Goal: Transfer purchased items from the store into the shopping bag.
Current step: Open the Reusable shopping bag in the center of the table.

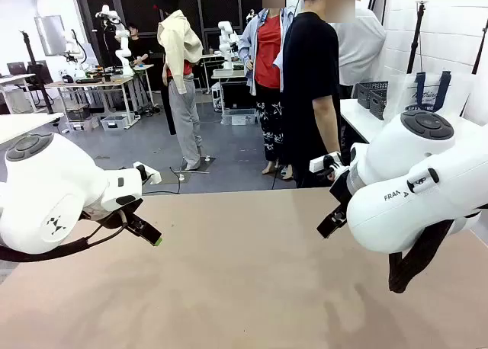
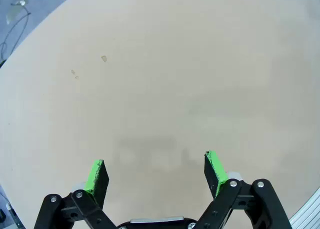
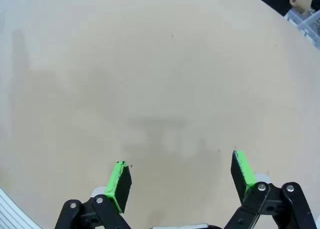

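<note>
Over the worktop the left pincer and right pincer both gape empty. Bag and basket stand on a white worktop beyond the right arm, the nearer one; items can't be made out

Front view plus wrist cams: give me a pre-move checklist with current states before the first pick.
1. Left pincer open, pads bare: ok.
2. Right pincer open, pads bare: ok.
3. Dark grey openwork plastic basket on the tan table: not ok, it sits on the white side table, far right.
4. Translucent white plastic bag with navy strap handles in reach: likely not ok, same side table, partly behind the right arm.
5. Goods in basket: cannot tell.
6. Person in black shirt apart from arms: cannot tell, stands at far edge beside right arm.
</note>
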